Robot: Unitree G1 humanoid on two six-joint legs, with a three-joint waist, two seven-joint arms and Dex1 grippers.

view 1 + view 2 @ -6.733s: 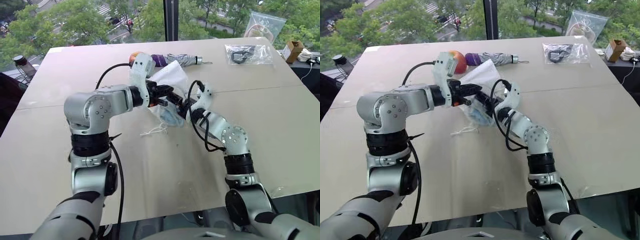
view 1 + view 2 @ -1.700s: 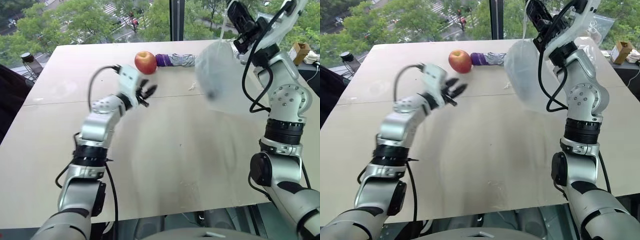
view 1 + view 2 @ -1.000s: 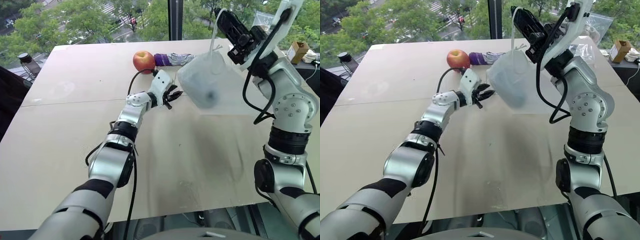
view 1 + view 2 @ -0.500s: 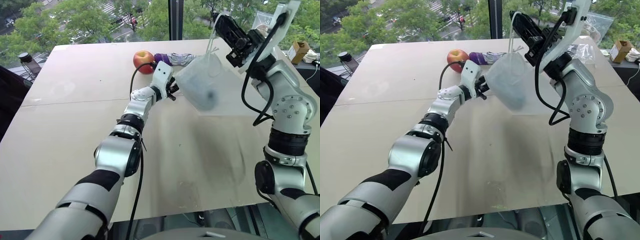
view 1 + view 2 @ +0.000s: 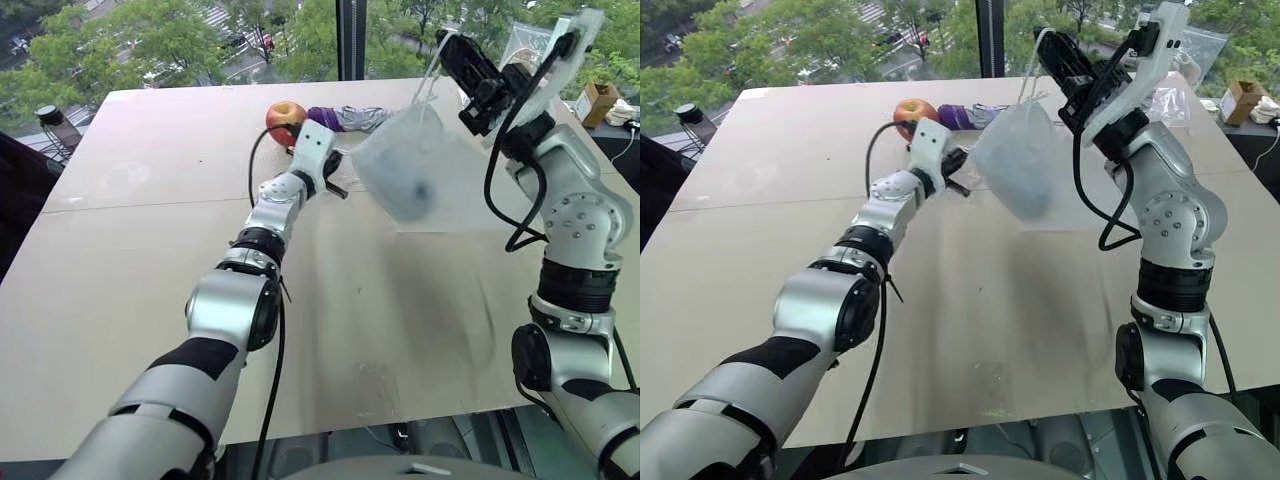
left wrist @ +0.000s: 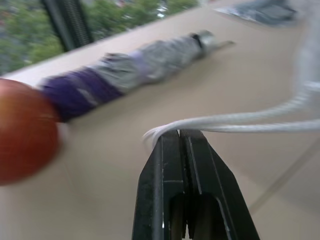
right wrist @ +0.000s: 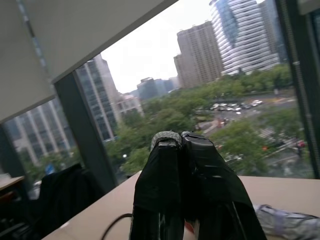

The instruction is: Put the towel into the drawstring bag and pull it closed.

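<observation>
Now the left end effector (image 6: 179, 134) is pinched fully together on a loop of white cord (image 6: 235, 122), which runs off toward the drawstring bag (image 5: 405, 175). Seen from the head, that left end effector (image 5: 335, 186) reaches out level over the tabletop (image 5: 150, 250), just beside the bag's near lower corner.

The right end effector (image 5: 448, 45) is raised well above the tabletop with its two fingers pressed together; a thin cord rises to it from the bag's mouth, so it seems to be holding the bag by that string, though the grip itself is too small to make out. The bag hangs tilted in the air below and between the two end effectors, clear of the tabletop. A dark rounded shape shows through its thin fabric low down, probably the towel (image 5: 418, 190), though its colour cannot be told.

Beyond the left end effector lie a red apple (image 5: 285, 118) and, touching it, a folded grey-and-purple umbrella (image 5: 350, 117). At the far right edge are clear plastic bags (image 5: 1175, 95) and a small cardboard box (image 5: 590, 100).

A second ago the left fingers stood partly apart, short of the bag; since then they have closed on the cord. The right end effector closed a few seconds earlier and has stayed shut since.
</observation>
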